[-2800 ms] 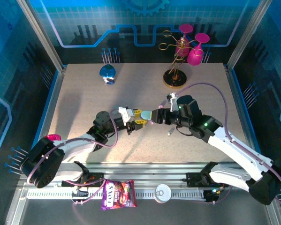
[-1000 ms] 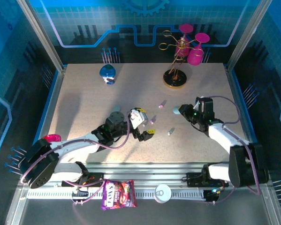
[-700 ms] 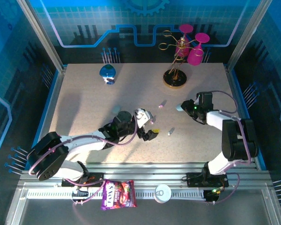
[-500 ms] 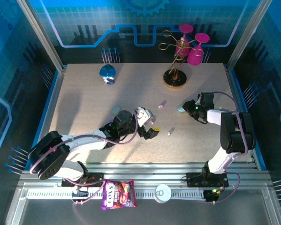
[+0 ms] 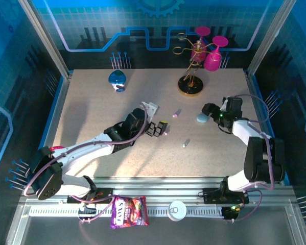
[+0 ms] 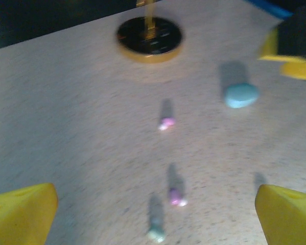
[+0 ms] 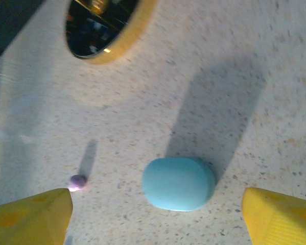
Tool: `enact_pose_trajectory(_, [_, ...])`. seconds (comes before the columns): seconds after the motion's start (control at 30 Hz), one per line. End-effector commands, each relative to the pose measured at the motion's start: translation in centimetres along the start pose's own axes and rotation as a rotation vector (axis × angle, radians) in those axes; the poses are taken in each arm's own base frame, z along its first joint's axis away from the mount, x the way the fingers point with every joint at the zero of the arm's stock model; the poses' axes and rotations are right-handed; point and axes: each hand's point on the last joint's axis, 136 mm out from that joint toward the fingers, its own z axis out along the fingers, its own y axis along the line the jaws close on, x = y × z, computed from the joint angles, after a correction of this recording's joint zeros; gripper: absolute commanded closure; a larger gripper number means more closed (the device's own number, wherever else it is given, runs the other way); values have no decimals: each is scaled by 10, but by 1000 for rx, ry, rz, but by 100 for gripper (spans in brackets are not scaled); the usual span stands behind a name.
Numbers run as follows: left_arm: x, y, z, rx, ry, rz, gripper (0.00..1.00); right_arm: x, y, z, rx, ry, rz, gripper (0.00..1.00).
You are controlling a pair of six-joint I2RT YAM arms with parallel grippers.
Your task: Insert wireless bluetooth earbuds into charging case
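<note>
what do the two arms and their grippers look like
The left arm and right arm have white shells with black joints, and a looping lilac cable trails along each. The left gripper and right gripper are black blocks with blunt yellow fingers.

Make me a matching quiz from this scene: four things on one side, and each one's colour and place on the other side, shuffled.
Things:
1. charging case
2. rack base
3. snack bag
4. goblets

Descriptions:
A. pink, perched above that base
B. pale blue, lying on the table just ahead of the open right gripper
C. purple, on the metal rail at the near edge
D. black disc with a gold rim

Pairs: 1-B, 2-D, 3-C, 4-A
</note>
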Motion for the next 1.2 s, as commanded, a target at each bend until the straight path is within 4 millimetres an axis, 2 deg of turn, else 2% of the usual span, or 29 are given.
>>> enact_pose_trajectory(0.0, [36,69,-26,-363,153,-131,1,6,28,-17,-57,19,-168,12])
enact_pose_trajectory(0.1, [52,96,-41,-486,190,-239,1,15,64,-29,-143,23,-298,12])
enact_pose_trajectory(0.23, [75,125,-49,-539,224,-363,1,43,120,-39,-295,61,-485,12])
enact_pose_trajectory(0.37, [100,158,-56,-551,250,-541,0,90,166,-39,-335,98,-712,11])
enact_pose_trajectory(0.47, [111,179,-60,-539,247,-652,1,128,188,-30,-342,120,-828,11])
enact_pose_trajectory(0.5, [114,184,-61,-532,244,-682,1,132,206,-31,-360,101,-853,11])
enact_pose_trajectory(0.57, [119,197,-65,-530,233,-746,1,157,223,-24,-370,108,-906,11])
enact_pose_trajectory(0.67, [122,211,-70,-526,210,-811,1,196,247,-14,-394,126,-968,12])
enact_pose_trajectory(0.87, [124,227,-74,-492,155,-902,1,266,286,14,-409,163,-1074,12])
enact_pose_trajectory(1.03, [126,233,-71,-458,152,-961,1,304,309,37,-419,188,-1108,16])
enact_pose_trajectory(1.17, [125,233,-73,-449,138,-965,1,316,314,58,-411,180,-1108,24])
